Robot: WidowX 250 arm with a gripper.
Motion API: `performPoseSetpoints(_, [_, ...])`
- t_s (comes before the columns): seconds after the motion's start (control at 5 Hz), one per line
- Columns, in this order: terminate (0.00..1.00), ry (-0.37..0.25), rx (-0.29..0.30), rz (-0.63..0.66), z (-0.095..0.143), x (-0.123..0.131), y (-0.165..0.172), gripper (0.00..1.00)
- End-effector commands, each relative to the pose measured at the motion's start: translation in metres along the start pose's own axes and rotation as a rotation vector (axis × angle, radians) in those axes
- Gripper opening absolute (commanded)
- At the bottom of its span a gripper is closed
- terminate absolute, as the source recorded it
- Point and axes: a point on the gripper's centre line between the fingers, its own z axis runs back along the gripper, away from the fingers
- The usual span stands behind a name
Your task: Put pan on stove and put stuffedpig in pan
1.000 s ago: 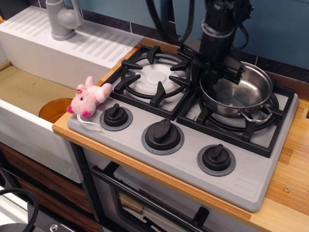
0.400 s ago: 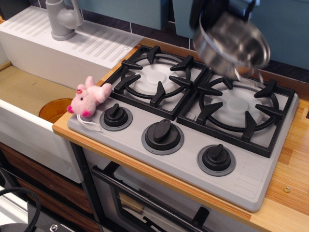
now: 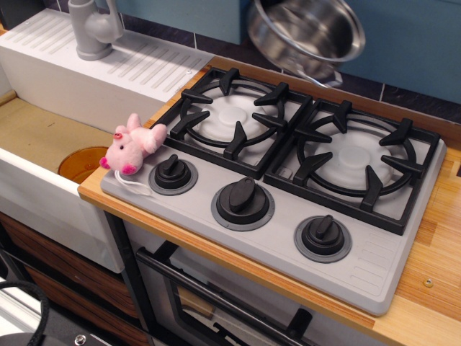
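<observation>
The shiny steel pan [image 3: 306, 32] hangs tilted in the air above the back edge of the stove [image 3: 374, 263], between the two burners, with a wire loop handle hanging down. My gripper holds it from above. The gripper is almost wholly past the top edge of the view and behind the pan. Both black grates stand bare, the left one [image 3: 234, 108] and the right one [image 3: 353, 155]. The pale pink stuffedpig [image 3: 132, 146] lies on the stove's front left corner beside the left knob [image 3: 173, 173], its white string trailing forward.
A white sink [image 3: 43, 194] with an orange disc [image 3: 79, 162] in its bottom lies left of the stove. A grey faucet [image 3: 94, 29] and a ribbed drainboard [image 3: 108, 61] stand behind it. The wooden counter [image 3: 432, 252] runs along the right and front.
The pan sat on the right burner with the gripper on it. It has been lifted off and carried up and to the left. The pig has not moved.
</observation>
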Motion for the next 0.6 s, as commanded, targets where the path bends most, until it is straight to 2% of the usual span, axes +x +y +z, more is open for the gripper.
performPoseSetpoints(0.0, [0.0, -0.083, 0.012, 0.0, -0.002, -0.017, 0.038, 0.0])
performPoseSetpoints(0.4, [0.0, -0.154, -0.037, -0.03, -0.045, -0.012, 0.06, 0.0])
